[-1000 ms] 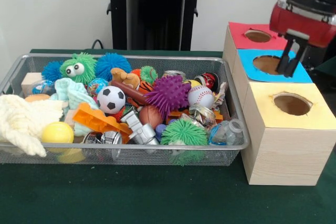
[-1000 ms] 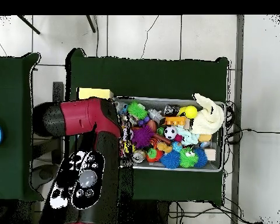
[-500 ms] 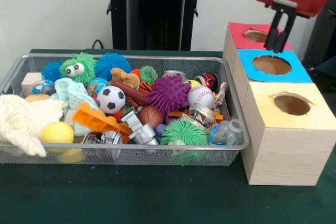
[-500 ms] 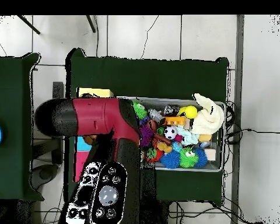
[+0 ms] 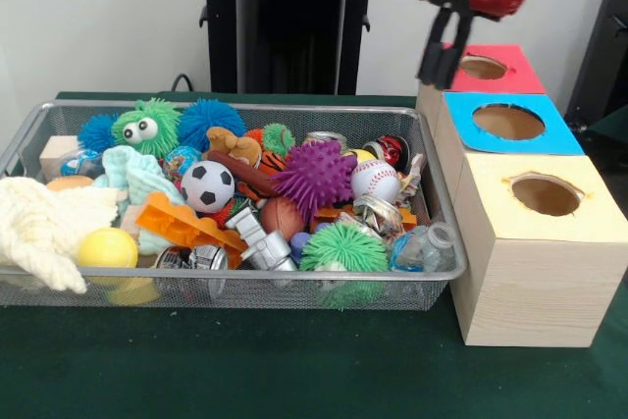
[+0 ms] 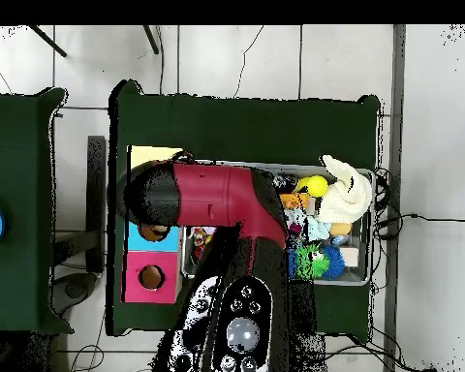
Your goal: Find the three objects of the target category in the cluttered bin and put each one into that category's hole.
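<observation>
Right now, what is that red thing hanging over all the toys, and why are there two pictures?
The red thing is a robot arm, and the dark pincer under it is its gripper, a kind of hand. It holds nothing and hangs in the air beside the red box.

One picture is taken from across the table. The other looks straight down from above, so there the arm hides much of the bin.

On the green table sits a wire bin full of toys: a soccer ball, a baseball, a purple spiky ball, a green fuzzy monster with eyes and more. Next to it stand three wooden boxes with holes on top: red, blue and yellow.
</observation>
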Available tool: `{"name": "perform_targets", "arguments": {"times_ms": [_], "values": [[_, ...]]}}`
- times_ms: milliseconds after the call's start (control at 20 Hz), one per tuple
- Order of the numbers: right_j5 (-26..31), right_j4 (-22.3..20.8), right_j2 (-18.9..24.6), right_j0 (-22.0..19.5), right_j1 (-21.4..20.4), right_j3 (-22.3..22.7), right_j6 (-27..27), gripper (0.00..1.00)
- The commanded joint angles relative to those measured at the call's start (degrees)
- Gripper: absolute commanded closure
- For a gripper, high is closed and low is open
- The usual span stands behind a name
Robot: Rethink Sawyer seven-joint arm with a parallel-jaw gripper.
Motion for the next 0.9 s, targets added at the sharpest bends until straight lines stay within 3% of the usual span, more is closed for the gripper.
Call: {"name": "perform_targets", "arguments": {"times_ms": [50,300,750,900], "values": [[-6.0,-6.4,6.2,-4.3,-0.8,9.6,-10.0,1.0],[-12.0,-10.7,6.9,-6.2,-2.1,11.3,-9.5,1.0],[-8.9,-12.3,7.1,-7.7,-5.1,13.1,-6.9,1.0],[-7.3,-11.7,8.8,-9.3,-6.0,13.9,-8.6,1.0]]}}
